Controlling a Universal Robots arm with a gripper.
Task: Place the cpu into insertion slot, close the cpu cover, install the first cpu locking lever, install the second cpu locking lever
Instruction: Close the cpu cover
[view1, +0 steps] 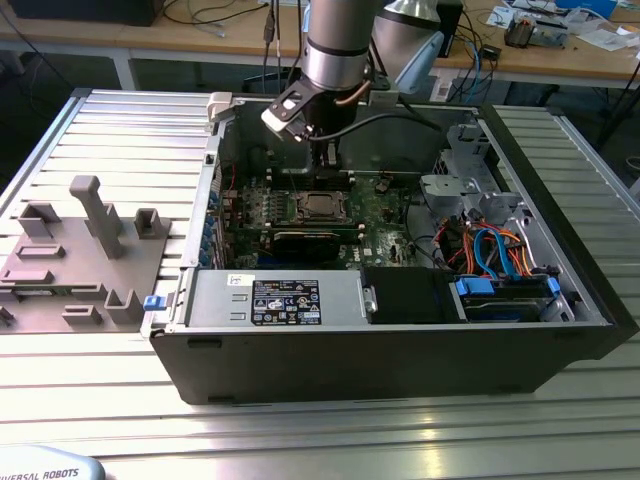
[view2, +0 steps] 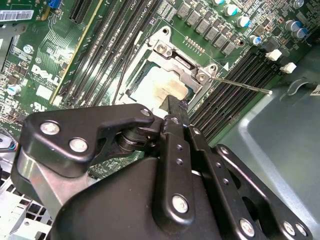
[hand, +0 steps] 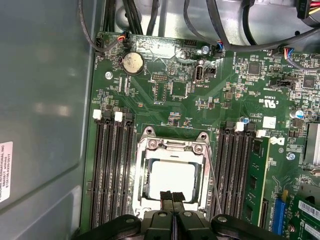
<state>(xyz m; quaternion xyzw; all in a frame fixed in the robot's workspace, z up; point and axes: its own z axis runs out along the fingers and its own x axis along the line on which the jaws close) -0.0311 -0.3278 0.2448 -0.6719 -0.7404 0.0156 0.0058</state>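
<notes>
The cpu (hand: 172, 177) lies shiny and flat in the insertion slot (hand: 138, 186) on the green board; it also shows in the second wrist view as the cpu (view2: 157, 85). The cpu cover (hand: 172, 146) lies down over it as a silvery frame, the chip showing through its window. A thin locking lever (view2: 240, 85) sticks out sideways from the socket corner. My gripper (hand: 172, 196) is shut with nothing between its fingers. It hovers at the socket's edge just over the cpu, and in the exterior view the gripper (view1: 325, 168) hangs inside the case above the socket (view1: 318, 205).
Long black memory slots (hand: 112, 170) flank the socket on both sides. The case wall (hand: 45, 125) stands close by. A power supply (view1: 285, 300), a drive cage (view1: 460, 185) and coloured cables (view1: 490, 245) fill the case. Grey fixtures (view1: 90, 250) sit at the exterior view's left.
</notes>
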